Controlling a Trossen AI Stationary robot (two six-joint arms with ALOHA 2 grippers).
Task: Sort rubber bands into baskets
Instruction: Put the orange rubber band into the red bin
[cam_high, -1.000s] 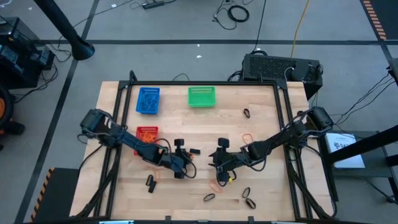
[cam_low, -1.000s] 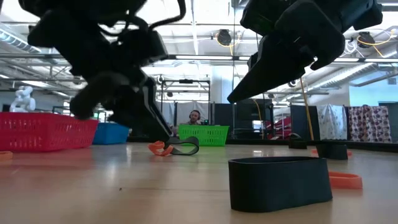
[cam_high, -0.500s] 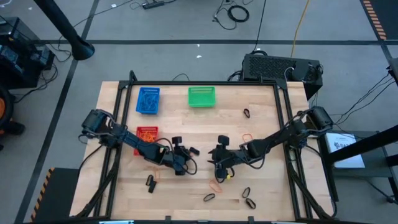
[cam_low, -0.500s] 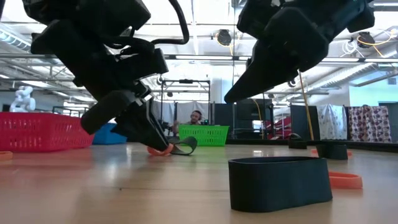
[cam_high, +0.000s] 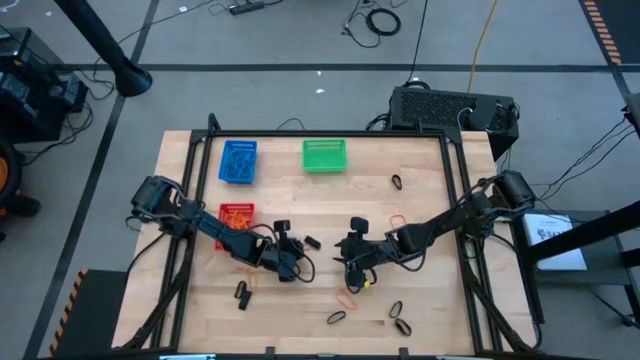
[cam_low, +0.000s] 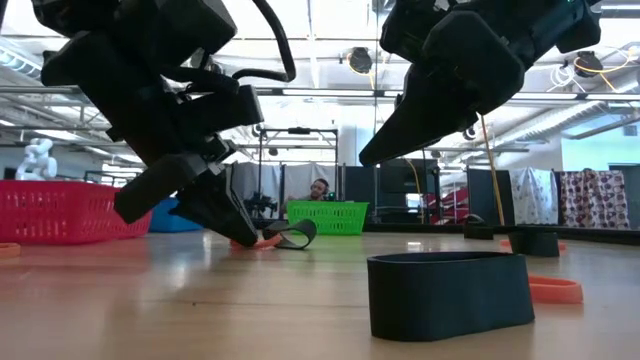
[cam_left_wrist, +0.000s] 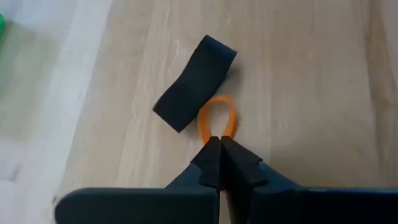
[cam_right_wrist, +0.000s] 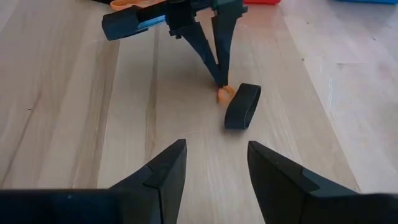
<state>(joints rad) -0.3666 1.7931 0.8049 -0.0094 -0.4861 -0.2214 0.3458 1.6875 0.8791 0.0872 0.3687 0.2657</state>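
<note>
Left hand (cam_left_wrist: 219, 144) pinches an orange rubber band (cam_left_wrist: 216, 119) mid-surface.
Black band (cam_left_wrist: 194, 83) touches it (left wrist view only); right hand (cam_right_wrist: 212, 163) open nearby; baskets (cam_high: 237, 161) toward far-left corner.

My closed left gripper (cam_left_wrist: 219, 152) hides the orange rubber band's (cam_left_wrist: 216, 121) near end; the green basket (cam_left_wrist: 2, 25) is cropped at upper left.

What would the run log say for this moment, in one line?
left claw: shut on small orange rubber band | right claw: open, waiting | flat black rubber band: beside
</note>
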